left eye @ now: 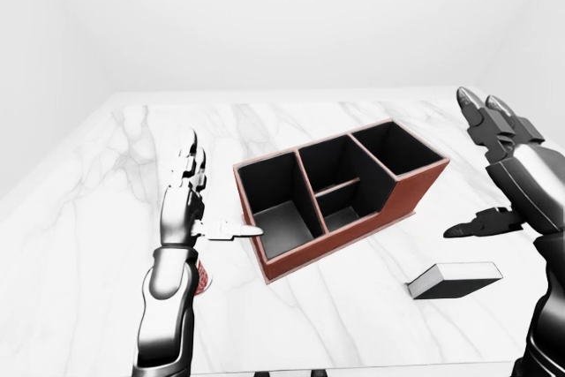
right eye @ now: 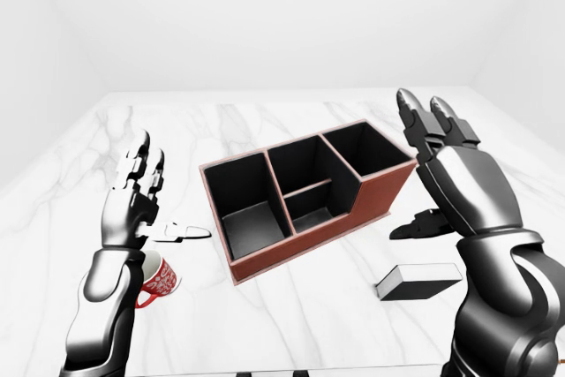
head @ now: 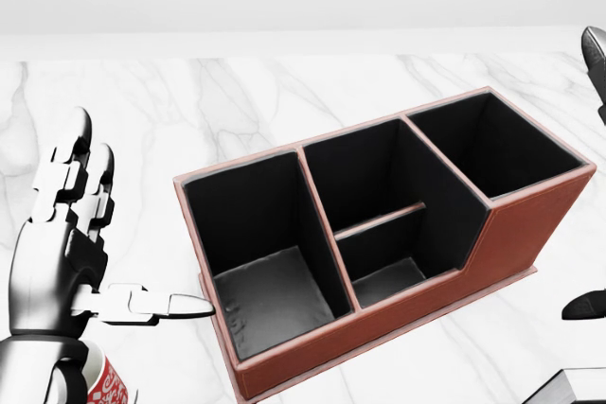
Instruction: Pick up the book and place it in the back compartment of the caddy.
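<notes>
Two metallic three-finger hands spread open, holding nothing, either side of a caddy on a white marble table [left eye: 97,192].

Left hand [left eye: 183,209]: thumb points at the caddy [left eye: 340,192], a red-brown leather-look box with black-lined compartments, frame centre. Right hand [right eye: 450,178]: open above the book [left eye: 455,279], a flat grey slab, lower right, apart from the caddy. Red patterned mug [right eye: 159,281] beneath left forearm.

Bright, even, sharp renders with soft shadows, no glare.

book [left eye: 454,279] right of caddy [left eye: 340,192], mug [right eye: 159,279] left
</notes>
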You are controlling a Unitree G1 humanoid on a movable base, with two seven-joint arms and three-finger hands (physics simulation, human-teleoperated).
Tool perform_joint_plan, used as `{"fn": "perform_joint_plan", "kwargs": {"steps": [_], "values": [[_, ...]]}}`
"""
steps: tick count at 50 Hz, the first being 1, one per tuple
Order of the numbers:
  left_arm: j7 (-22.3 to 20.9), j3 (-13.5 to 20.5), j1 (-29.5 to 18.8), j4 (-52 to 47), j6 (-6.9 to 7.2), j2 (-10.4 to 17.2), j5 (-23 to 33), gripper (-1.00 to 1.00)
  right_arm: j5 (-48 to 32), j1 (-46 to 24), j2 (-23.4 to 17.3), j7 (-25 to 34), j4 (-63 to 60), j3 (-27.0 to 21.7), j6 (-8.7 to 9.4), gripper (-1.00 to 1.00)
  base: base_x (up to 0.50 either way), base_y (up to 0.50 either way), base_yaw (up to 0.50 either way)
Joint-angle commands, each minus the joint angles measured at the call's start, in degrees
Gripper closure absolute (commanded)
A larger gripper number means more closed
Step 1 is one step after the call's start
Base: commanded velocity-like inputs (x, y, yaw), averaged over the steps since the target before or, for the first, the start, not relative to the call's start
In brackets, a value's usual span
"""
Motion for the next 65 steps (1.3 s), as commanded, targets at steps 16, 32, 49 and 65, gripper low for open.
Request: {"fn": "perform_joint_plan", "kwargs": {"steps": [16,32,49,65], "values": [[0.0,-0.3,0.2,1.1,0.00,-0.1,0.2,-1.00,-1.3,4.8,0.5,0.0,7.6,-6.2,0.00,-1.00,0.00,0.00,0.00],[0.0,-0.6,0.5,1.2,0.00,-0.2,0.5,-1.00,-1.9,8.1,1.9,0.0,11.1,-8.5,0.00,-1.00,0.00,0.00,0.00],[0.0,-0.6,0.5,1.8,0.00,-0.2,0.7,-1.00,-2.7,10.1,3.5,0.0,13.1,-9.1,0.00,-1.00,0.00,0.00,0.00],[0.1,-0.6,0.3,2.5,0.00,-0.2,0.9,-1.00,-3.7,11.4,4.6,0.0,17.0,-8.2,0.00,-1.00,0.00,0.00,0.00]]}}
